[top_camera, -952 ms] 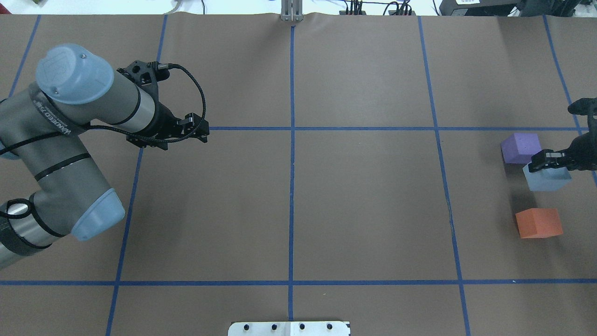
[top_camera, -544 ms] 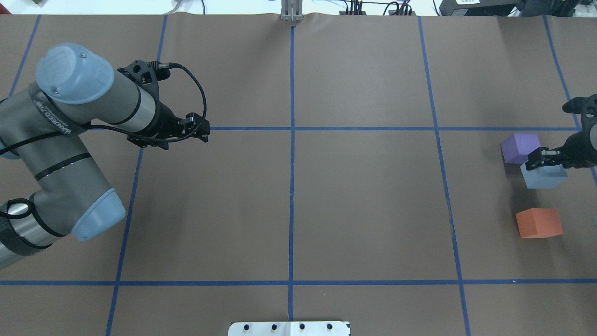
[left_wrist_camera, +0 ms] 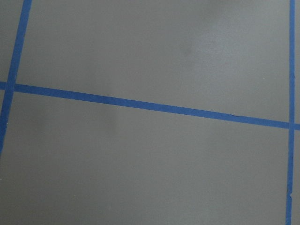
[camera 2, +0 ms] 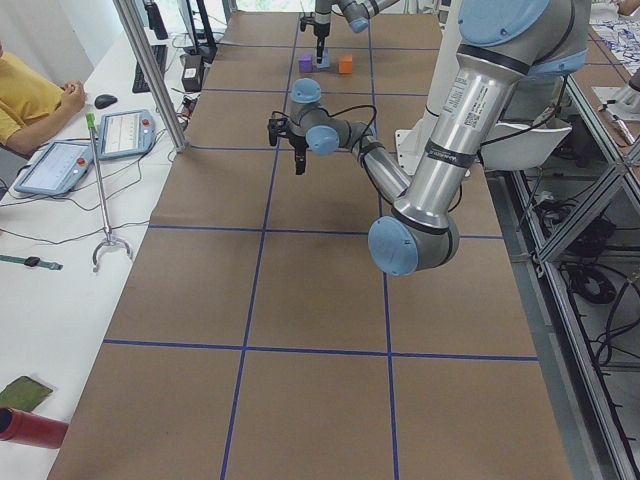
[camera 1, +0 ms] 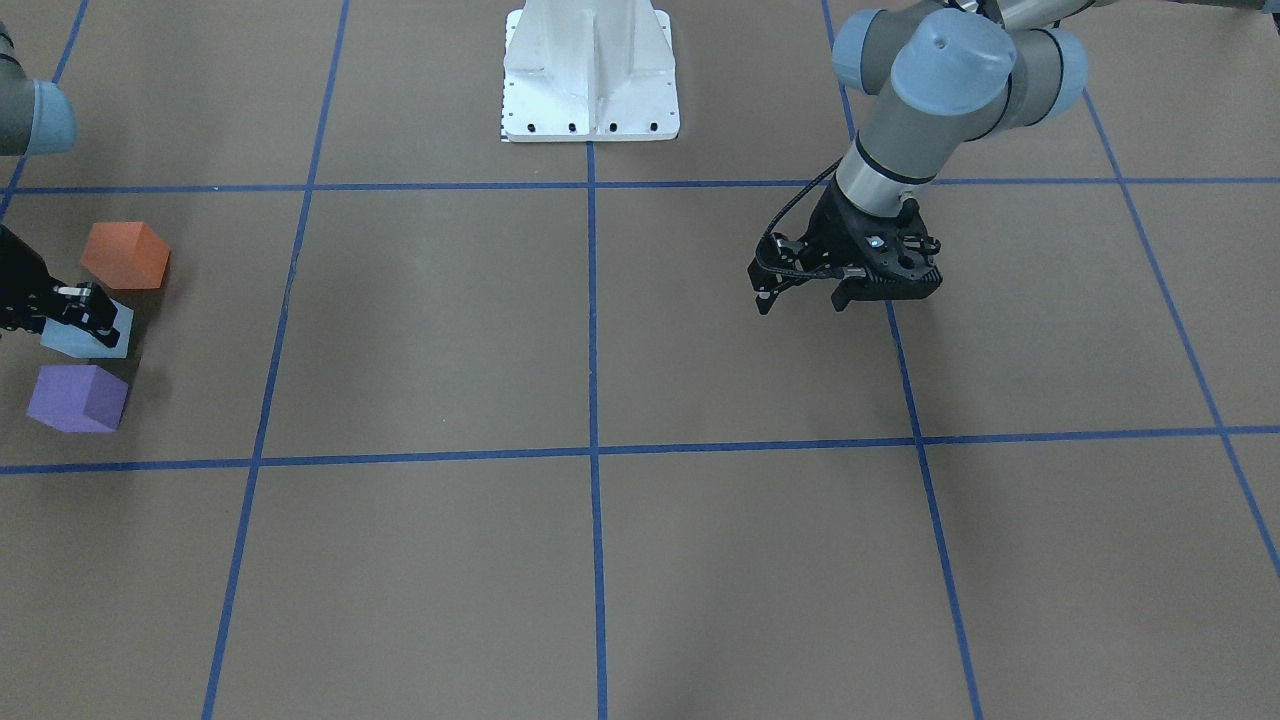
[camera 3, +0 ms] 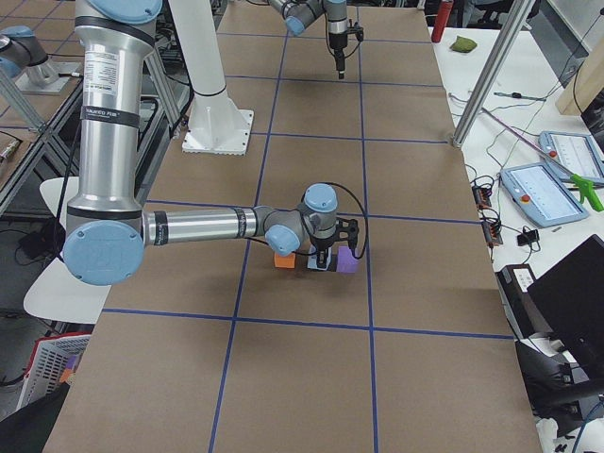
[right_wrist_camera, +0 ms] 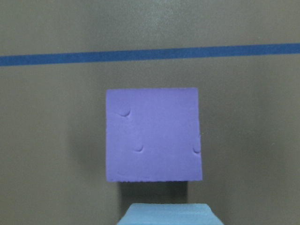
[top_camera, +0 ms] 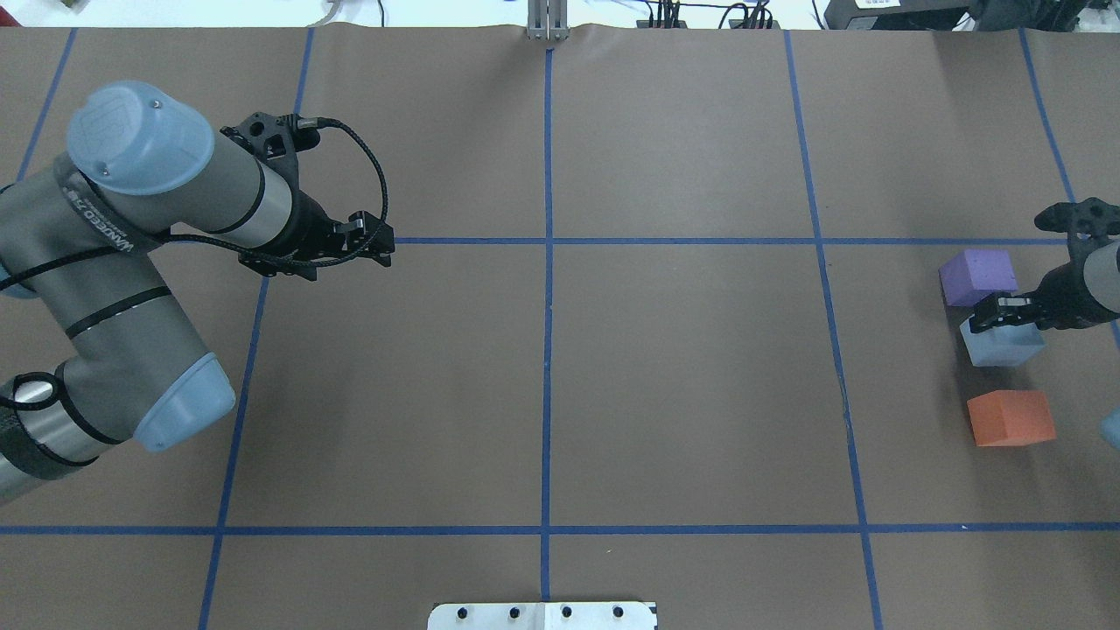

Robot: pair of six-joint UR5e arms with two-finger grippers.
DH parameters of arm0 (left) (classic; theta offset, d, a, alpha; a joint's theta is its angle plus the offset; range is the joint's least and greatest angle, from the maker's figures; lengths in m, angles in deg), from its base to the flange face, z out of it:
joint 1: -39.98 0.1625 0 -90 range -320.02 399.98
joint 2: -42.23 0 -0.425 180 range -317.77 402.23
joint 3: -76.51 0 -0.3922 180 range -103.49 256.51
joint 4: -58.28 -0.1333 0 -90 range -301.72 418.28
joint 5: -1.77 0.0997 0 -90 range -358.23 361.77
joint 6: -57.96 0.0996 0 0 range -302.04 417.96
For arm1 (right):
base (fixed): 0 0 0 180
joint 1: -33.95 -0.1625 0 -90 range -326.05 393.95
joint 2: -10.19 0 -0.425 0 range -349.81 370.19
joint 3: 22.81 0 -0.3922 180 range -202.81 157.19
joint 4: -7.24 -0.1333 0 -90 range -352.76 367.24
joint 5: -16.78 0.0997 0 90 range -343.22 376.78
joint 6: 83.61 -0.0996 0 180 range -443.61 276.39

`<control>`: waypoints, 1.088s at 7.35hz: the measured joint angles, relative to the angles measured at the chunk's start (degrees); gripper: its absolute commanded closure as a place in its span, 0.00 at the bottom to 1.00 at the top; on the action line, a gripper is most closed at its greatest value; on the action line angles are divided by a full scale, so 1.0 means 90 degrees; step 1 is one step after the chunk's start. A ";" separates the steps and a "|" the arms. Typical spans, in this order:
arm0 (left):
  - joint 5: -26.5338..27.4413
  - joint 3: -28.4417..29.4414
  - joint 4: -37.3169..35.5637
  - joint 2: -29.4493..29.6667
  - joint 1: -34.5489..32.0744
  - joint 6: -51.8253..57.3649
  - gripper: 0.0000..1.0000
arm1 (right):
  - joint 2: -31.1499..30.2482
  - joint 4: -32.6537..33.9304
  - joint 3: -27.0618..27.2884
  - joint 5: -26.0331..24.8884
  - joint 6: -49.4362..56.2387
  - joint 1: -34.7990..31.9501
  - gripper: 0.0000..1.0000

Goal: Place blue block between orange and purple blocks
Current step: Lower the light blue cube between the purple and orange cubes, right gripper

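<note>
The blue block [top_camera: 1006, 346] sits between the purple block [top_camera: 978, 276] and the orange block [top_camera: 1011, 417] at the table's right end. It is close under the purple one and a gap away from the orange one. My right gripper [top_camera: 997, 311] is shut on the blue block's top. The front view shows the orange block [camera 1: 125, 255], the blue block [camera 1: 85, 340], the purple block [camera 1: 78, 397] and the right gripper [camera 1: 85, 305]. The right wrist view shows the purple block [right_wrist_camera: 153, 134] and the blue block's edge [right_wrist_camera: 168, 214]. My left gripper [top_camera: 372, 242] hangs open and empty over the table's left half.
Blue tape lines [top_camera: 548, 262] split the brown table into squares. The robot's white base plate [camera 1: 590, 75] is at the near middle edge. The left arm's elbow [top_camera: 140, 289] stands over the left side.
My right gripper has moved left with the blue block in it, bringing the block more in line with the purple and orange blocks. The left arm has not moved.
</note>
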 measured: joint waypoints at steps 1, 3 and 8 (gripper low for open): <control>0.0000 0.0000 0.0000 -0.0003 0.0002 0.0002 0.00 | 0.0000 -0.0076 -0.0020 -0.0007 -0.0079 0.0084 1.00; 0.0000 0.0000 0.0000 -0.0004 0.0001 0.0001 0.00 | -0.0012 -0.0125 -0.0039 -0.0032 -0.0092 0.0123 0.98; 0.0008 -0.0019 -0.0012 0.0004 0.0003 -0.0006 0.00 | -0.0043 -0.0137 -0.0041 -0.0282 -0.0128 0.0124 0.00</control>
